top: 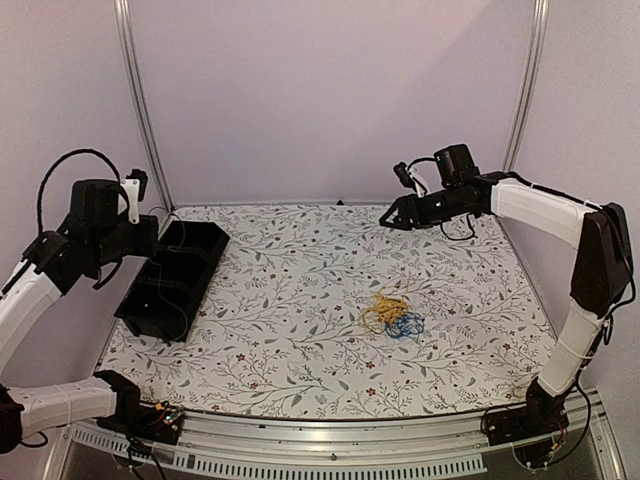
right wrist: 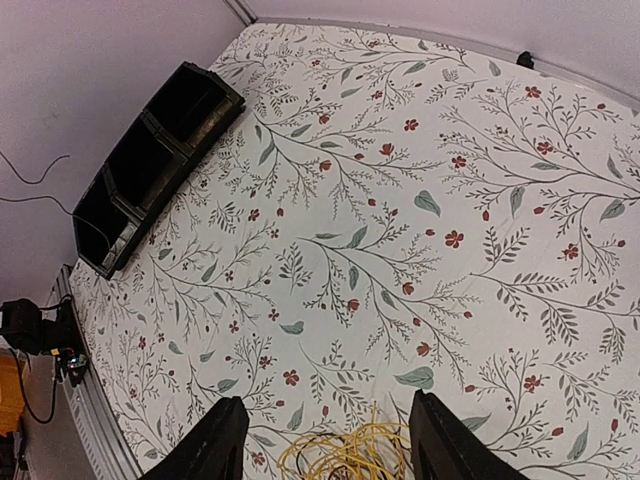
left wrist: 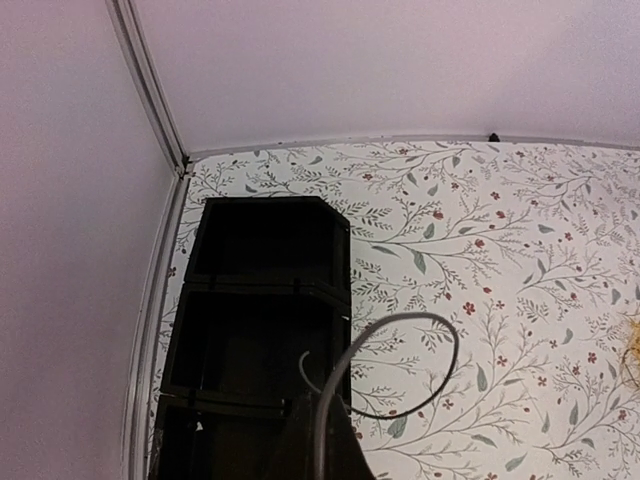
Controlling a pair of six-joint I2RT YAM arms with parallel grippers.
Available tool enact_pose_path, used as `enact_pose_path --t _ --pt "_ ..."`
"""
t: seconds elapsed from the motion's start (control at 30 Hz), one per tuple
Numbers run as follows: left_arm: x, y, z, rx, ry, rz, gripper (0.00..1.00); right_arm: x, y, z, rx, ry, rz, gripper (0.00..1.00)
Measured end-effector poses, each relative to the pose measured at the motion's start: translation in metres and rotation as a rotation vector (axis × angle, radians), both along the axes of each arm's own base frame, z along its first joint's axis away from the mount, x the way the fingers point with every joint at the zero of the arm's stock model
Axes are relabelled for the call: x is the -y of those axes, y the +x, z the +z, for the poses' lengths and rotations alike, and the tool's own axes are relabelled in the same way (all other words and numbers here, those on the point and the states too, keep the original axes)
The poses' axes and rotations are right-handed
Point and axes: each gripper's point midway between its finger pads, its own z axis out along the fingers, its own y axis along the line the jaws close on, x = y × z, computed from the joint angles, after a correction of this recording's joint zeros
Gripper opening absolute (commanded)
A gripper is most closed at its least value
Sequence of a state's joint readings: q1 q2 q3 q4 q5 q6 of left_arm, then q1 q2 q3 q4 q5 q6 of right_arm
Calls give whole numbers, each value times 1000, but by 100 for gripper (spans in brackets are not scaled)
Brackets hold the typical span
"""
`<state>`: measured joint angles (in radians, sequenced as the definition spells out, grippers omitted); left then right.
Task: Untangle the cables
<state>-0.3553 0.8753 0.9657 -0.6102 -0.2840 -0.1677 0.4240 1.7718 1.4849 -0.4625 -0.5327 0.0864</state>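
Pre-grasp, only a thin grey cable held in my left gripper: the cables (top: 392, 315) lie knotted, yellow over blue, on the table (top: 300, 375) at about 4 o'clock from its centre, well apart from both my grippers. My right gripper (top: 388, 219) hangs high near 1 o'clock with its fingers spread; my left gripper (top: 148, 237) is pressed together over the black bin (top: 170, 285) at 9 o'clock. Next, I'd judge: drop the right onto a yellow loop, pinch, and pull toward 11 o'clock, where there's open room away from the 6 o'clock edge.
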Motion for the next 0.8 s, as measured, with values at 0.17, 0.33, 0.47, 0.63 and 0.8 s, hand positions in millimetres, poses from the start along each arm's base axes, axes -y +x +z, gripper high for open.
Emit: enact_pose_path --t 0.17,0.33,0.47,0.63,0.8 --pt "-9 4 22 37 -23 34 0 1 -3 -5 -12 -5 0 60" --pt "-13 13 96 203 -132 40 0 2 -4 0 -2 -1 0 60" --pt "-11 19 124 274 -170 25 0 2 -5 2 2 1 0 60" --pt "-13 26 107 236 -160 35 0 2 -5 1 0 0 0 60" --pt "-28 24 64 168 -148 76 0 2 -5 0 -2 -1 0 61"
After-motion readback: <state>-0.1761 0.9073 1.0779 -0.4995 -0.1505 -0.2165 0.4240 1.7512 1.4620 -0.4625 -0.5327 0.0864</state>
